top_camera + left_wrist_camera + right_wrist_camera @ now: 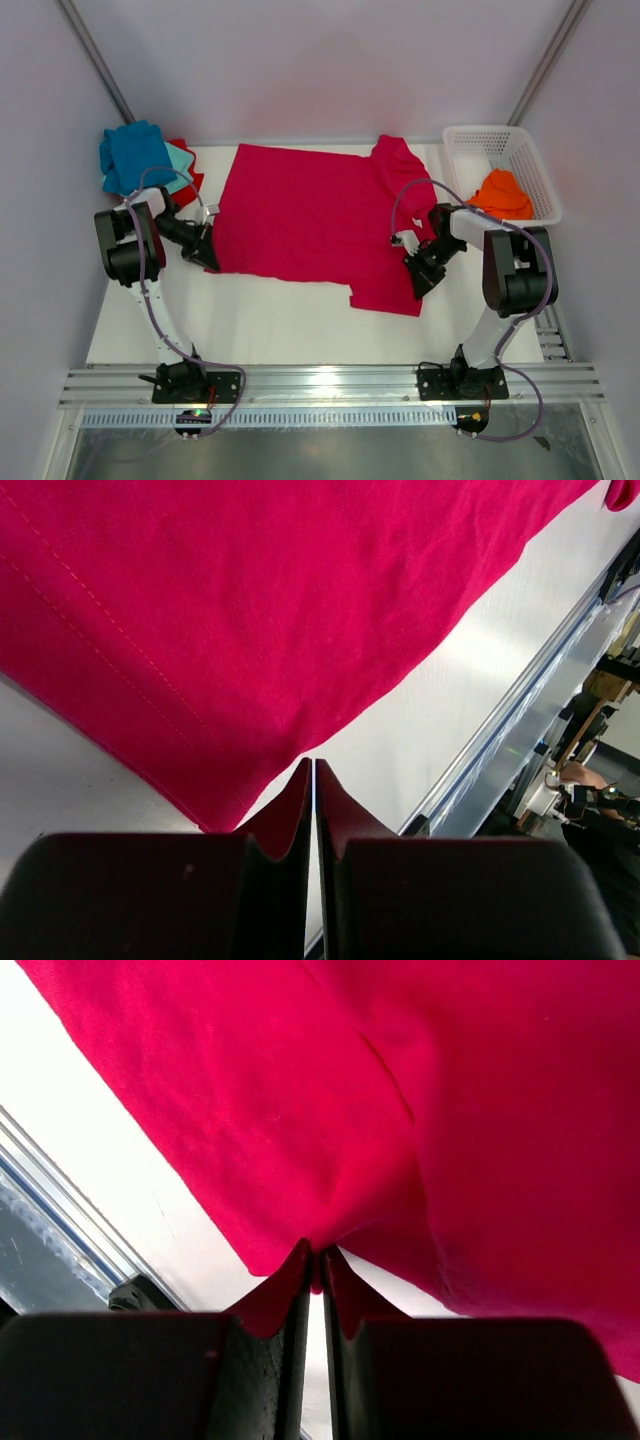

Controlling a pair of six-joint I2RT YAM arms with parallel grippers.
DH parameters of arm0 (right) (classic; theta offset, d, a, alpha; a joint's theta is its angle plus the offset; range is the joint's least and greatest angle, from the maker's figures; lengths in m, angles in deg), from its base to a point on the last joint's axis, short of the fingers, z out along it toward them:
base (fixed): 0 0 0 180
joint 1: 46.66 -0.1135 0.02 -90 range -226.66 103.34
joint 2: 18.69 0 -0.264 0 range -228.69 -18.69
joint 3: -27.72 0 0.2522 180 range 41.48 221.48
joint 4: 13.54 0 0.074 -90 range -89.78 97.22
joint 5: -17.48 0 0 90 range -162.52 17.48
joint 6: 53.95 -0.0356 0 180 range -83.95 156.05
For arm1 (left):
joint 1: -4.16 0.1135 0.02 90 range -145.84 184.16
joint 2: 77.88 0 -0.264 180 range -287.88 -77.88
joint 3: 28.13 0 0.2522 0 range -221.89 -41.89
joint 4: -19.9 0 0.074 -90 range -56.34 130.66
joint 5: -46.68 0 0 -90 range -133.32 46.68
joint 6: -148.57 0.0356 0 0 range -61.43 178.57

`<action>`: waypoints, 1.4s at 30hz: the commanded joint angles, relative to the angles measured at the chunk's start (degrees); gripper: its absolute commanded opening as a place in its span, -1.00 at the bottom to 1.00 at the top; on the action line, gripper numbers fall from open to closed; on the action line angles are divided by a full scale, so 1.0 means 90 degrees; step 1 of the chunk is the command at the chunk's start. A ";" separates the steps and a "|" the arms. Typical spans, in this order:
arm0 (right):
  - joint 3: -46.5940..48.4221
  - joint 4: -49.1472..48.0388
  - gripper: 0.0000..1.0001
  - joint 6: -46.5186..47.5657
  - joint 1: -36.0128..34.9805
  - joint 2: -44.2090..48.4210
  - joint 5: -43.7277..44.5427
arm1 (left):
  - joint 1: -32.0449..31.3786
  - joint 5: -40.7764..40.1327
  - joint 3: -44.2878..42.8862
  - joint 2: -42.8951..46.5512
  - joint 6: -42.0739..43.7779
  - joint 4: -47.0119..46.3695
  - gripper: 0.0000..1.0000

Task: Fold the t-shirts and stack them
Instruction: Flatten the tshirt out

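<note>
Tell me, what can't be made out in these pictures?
- Top view: teal t-shirt and red t-shirt, mostly buried under the blue t-shirt.
- Top view: anything beneath the orange t-shirt in the basket.
- Wrist views: crimson t-shirt, cut off by frame edges.

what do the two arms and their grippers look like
Both arms match: white links, chunky black joint housings and black bases. The left arm and right arm each carry a loose purple cable. The left gripper and right gripper have two matte black fingers tapering to points.
</note>
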 commanded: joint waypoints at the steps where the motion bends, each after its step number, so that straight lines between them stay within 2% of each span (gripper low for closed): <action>1: -0.0076 -0.0068 -0.78 0.0130 -0.0036 0.0156 0.0167 | 0.0003 0.0220 -0.0130 -0.0070 0.0279 0.0220 -0.98; 7: -0.0233 0.0254 -0.85 0.0412 -0.0016 0.0595 0.0441 | 0.0003 0.0094 0.0094 -0.0070 0.0572 0.0415 -1.00; 16: -0.0135 0.1084 -0.86 0.0949 0.0101 0.1171 0.0666 | 0.0003 -0.0023 0.0611 0.0612 0.0875 0.0835 -1.00; 27: -0.0232 0.1446 -0.86 0.1272 0.0111 0.1162 0.0607 | 0.0013 -0.0287 0.0973 0.1365 0.1051 0.1197 -1.00; 31: -0.0281 0.1436 -0.86 0.1331 0.0111 0.1103 0.0637 | 0.0013 -0.0599 0.1032 0.1307 0.0730 0.0769 -0.47; 32: -0.0272 0.1427 -0.86 0.1331 0.0111 0.1074 0.0637 | 0.0013 -0.0658 0.1013 0.1220 0.0680 0.0680 -0.42; 38: -0.0233 0.1485 -0.86 0.1360 0.0111 0.1064 0.0637 | 0.0022 -0.0990 0.0847 0.0761 0.0456 0.0241 -0.44; 42: -0.0203 0.1475 -0.86 0.1350 0.0101 0.1006 0.0578 | 0.0022 -0.0884 0.0720 0.0371 0.0368 0.0025 -0.48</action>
